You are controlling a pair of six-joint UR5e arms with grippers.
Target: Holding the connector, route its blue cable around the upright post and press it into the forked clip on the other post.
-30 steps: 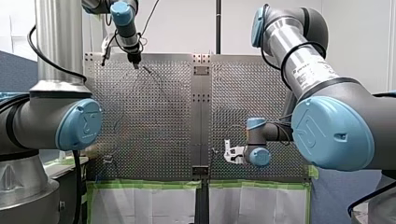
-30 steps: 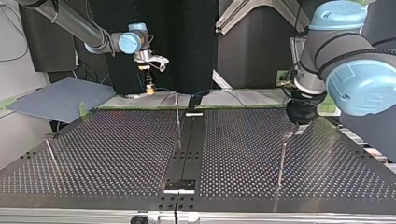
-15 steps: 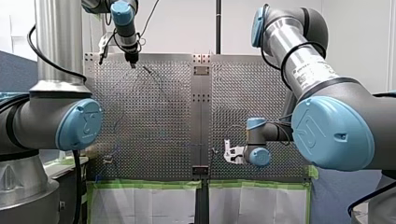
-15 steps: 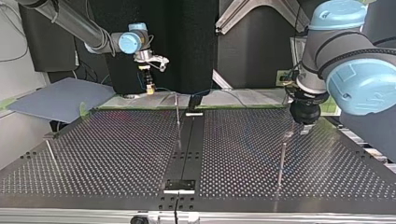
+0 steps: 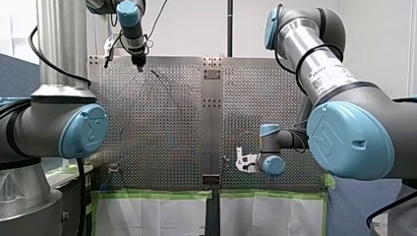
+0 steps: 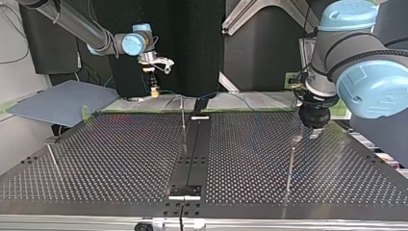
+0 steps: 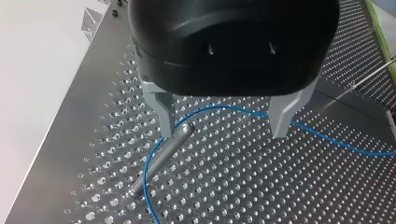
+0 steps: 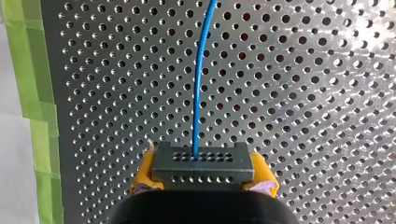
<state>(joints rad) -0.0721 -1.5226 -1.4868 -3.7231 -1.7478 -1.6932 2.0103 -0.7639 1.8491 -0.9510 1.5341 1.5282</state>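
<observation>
My left arm [image 5: 54,129] and my right arm [image 5: 314,59] are grey tubes with light blue caps [image 5: 84,130] and black cables [image 5: 79,196]. My left tool [image 7: 224,133] is black with silver fingers [image 7: 161,109]; my right tool [image 8: 204,170] has yellow pads [image 8: 144,171].

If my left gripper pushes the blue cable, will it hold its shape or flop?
Probably floppy: the cable bends in a loose curve beside the post under my open left gripper. Likely light too: it arcs gently from the connector held in my right gripper. It may slip along the smooth metal post.
</observation>
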